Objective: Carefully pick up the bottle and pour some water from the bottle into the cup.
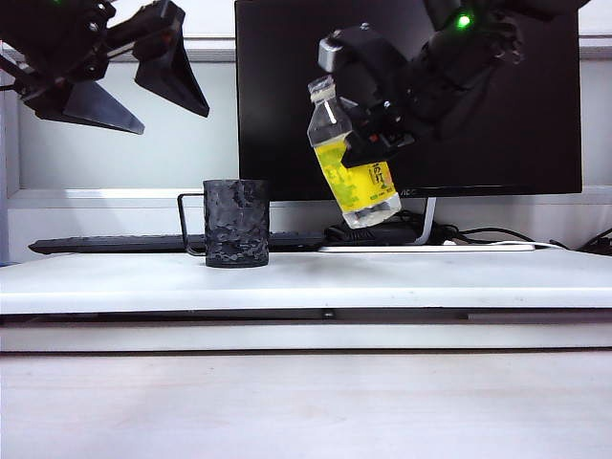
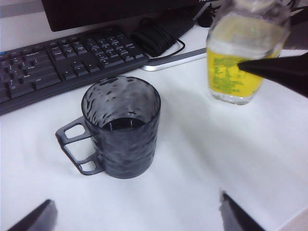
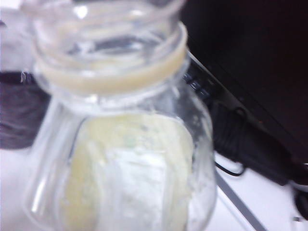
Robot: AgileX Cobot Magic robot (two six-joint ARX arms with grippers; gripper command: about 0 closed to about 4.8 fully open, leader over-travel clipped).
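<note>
Clear-plastic bottle, light, slippery, uncapped: gripping mid-label in right hand, tilting toward cup; left hand hovering wide, far left.

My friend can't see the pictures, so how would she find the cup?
Start at the big black monitor at the back, then look down to the white table in front of the keyboard. The cup stands there upright, left of the bottle, which the right gripper holds tilted in the air; the left gripper hangs open above. It is dark and bumpy, with a flat, angular handle.
</note>
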